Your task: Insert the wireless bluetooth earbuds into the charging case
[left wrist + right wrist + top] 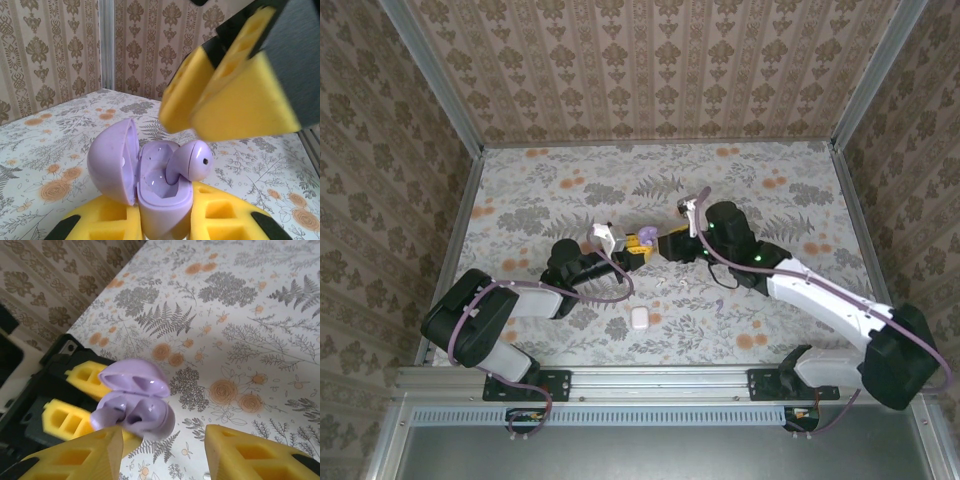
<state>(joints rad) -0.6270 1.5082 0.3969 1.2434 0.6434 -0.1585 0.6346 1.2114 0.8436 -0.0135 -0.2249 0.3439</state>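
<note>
Left gripper [636,247]: we see it closed on the purple charging case [645,239]; in the left wrist view its yellow pads [225,215] clamp the lower body of the case [162,202] from both sides, holding it upright above the floral table [770,180]. The hinged lid [112,160] stands open, swung off to the left in that view.

Purple earbud [192,162]: it sits partly in the case cavity – the rounded head projects above the rim and leans to the right; we cannot tell whether it is fully seated.

Right gripper [666,246]: its jaws stand partly open; in the right wrist view the gap between the two yellow fingers [75,457] shows only table pattern, and nothing is gripped. The open case [135,400] lies just beyond its fingertips, toward the left finger. In the left wrist view the right gripper's pads [225,95] hang directly over the earbud and very near it; we cannot confirm contact.

On the table, nearer the arm bases, we note a small white case [639,318] – lying apart from both grippers – and two tiny white pieces [665,286] between it and the grippers.
</note>
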